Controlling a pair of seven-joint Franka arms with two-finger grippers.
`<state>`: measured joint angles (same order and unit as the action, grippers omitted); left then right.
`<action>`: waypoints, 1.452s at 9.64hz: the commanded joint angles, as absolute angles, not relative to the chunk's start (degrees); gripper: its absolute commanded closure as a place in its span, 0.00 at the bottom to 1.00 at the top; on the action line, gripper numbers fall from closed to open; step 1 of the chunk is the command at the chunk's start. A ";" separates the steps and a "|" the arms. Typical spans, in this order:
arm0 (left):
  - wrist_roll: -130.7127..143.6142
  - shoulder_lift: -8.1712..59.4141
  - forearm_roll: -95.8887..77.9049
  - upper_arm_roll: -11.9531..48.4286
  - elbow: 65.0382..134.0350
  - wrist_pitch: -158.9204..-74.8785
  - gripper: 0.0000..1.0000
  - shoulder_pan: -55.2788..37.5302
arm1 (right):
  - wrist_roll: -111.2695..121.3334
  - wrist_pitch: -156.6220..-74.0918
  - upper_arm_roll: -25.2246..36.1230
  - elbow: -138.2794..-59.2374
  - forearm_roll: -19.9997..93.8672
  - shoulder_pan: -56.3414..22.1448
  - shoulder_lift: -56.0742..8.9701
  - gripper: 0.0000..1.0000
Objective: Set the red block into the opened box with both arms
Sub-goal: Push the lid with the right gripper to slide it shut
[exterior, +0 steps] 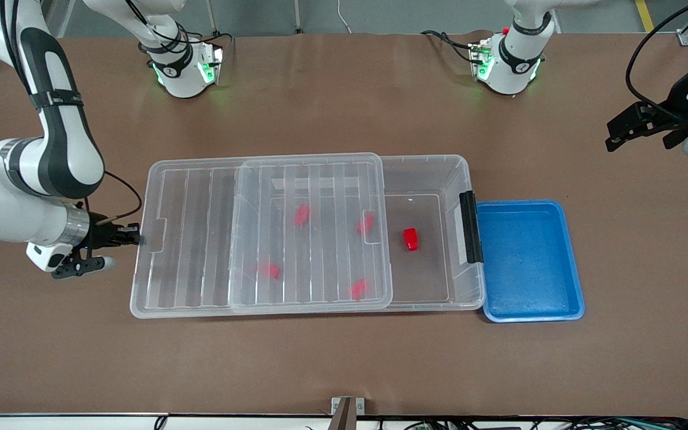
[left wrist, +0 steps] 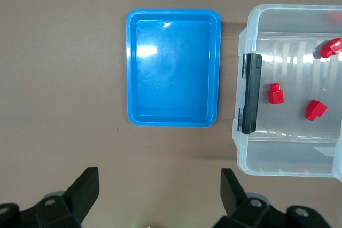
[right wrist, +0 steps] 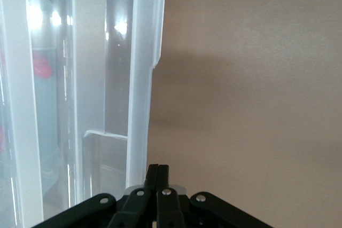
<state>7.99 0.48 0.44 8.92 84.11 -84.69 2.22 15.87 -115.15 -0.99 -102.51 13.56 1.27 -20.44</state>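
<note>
1. Right wrist view showed the right gripper [right wrist: 158, 170] with its two black fingers pressed together, their tips at the outer edge of the ribbed see-through lid [right wrist: 140, 78]; bare brown table [right wrist: 251, 100] lay alongside them.
2. In the front view the right gripper [exterior: 136, 234] sat low at the lid [exterior: 200, 233] edge toward the right arm's end of the table, touching or just short of it; I could not tell which.
3. That lid lay slid partway off the large shallow clear plastic box [exterior: 433, 173], leaving an uncovered strip next to the black clip handle [exterior: 470, 227].
4. The small bright red plastic block [exterior: 411, 239] lay on the box floor in that uncovered strip, well apart from the right gripper.
5. Four similar red pieces [exterior: 302, 215] showed through the lid.
6. A rectangular blue plastic tray [exterior: 529, 263] sat just beside the handle end of the box.
7. The left gripper [exterior: 642, 128] hung with its jaws spread wide over bare table toward the left arm's end, well apart from the red block [left wrist: 276, 93]; its wrist view took in the tray [left wrist: 173, 68] and the box end [left wrist: 251, 25].
</note>
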 commanded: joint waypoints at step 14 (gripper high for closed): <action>5.64 0.70 -0.35 8.79 86.13 -85.96 0.00 3.51 | -2.72 -116.02 -11.16 -98.53 14.41 -0.61 -23.03 1.00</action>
